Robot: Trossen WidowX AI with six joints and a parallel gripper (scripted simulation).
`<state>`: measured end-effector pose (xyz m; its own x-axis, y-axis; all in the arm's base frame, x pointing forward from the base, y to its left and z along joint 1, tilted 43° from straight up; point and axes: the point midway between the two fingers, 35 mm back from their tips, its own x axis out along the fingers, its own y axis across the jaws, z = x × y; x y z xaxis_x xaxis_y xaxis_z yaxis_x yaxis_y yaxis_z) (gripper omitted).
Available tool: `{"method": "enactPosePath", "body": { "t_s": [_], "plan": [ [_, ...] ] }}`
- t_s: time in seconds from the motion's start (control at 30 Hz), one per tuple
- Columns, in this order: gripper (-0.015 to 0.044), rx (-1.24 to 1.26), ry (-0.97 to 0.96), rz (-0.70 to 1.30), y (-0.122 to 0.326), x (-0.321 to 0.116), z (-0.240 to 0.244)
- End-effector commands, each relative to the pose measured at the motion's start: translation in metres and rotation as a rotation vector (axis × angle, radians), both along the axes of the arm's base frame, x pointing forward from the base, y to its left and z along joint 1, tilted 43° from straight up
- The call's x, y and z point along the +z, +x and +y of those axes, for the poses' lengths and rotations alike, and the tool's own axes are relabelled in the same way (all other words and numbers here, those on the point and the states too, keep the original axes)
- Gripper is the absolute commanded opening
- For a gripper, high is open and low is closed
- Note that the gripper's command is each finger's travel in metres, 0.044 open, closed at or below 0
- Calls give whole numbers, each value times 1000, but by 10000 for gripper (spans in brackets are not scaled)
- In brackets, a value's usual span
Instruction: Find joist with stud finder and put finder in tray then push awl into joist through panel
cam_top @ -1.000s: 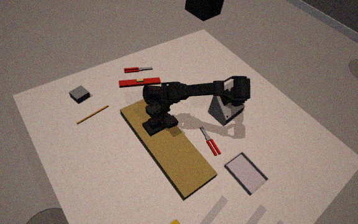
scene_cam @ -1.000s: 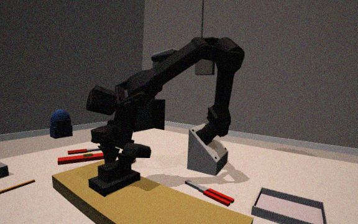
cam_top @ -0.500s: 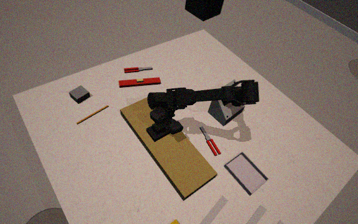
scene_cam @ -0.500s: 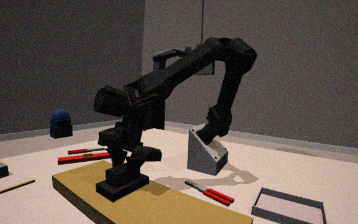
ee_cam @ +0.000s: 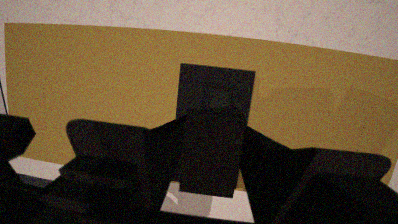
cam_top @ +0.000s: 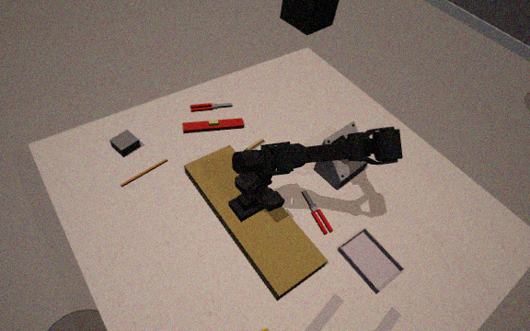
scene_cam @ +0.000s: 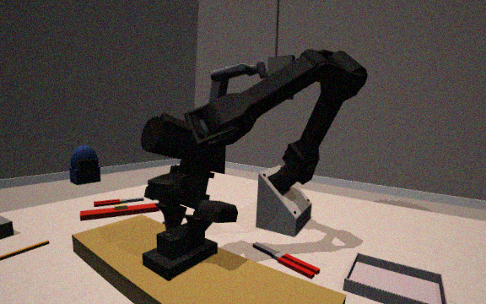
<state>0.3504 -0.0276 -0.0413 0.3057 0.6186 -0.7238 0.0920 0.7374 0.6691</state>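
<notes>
The stud finder (cam_top: 243,213) (scene_cam: 171,264) (ee_cam: 215,82) is gripped between the fingers (cam_top: 271,199) (scene_cam: 218,211), broad base downward, at the floor panel (cam_top: 265,248) (scene_cam: 247,283) (ee_cam: 75,85). Its base's long axis runs crosswise to the panel's length. Contact with the panel cannot be confirmed. The tray (cam_top: 384,249) (scene_cam: 399,266) lies flat on the surface (cam_top: 155,257) (scene_cam: 45,287) (ee_cam: 100,12), apart from the panel, its pale bottom bare and visible.

Relative to the long tan rectangular panel (cam_top: 290,263) (scene_cam: 243,283) (ee_cam: 90,75): stud finder (cam_top: 244,211) (scene_cam: 180,257) (ee_cam: 217,80) on top, rimmed rectangular tray (cam_top: 345,258) (scene_cam: 399,264) and red-handled pliers-like tool (cam_top: 321,222) (scene_cam: 298,265) beside it, angled grey block-shaped arm mount (cam_top: 338,178) (scene_cam: 274,215) beyond the tool.
</notes>
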Motion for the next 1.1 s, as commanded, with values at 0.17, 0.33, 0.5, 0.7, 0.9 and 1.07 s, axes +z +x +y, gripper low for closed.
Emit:
{"method": "enactPosePath", "body": {
  "t_s": [0.17, 0.33, 0.5, 0.7, 0.9, 1.07],
  "plan": [
    [0, 4, 6, -3, 2, 15, 18],
    [0, 4, 6, -3, 3, 23, 26],
    [0, 4, 7, -3, 4, 31, 35],
    [0, 4, 8, -3, 5, 40, 45],
    [0, 4, 8, -3, 7, 49, 55],
    [0, 4, 9, -3, 8, 57, 64]
  ]
}}
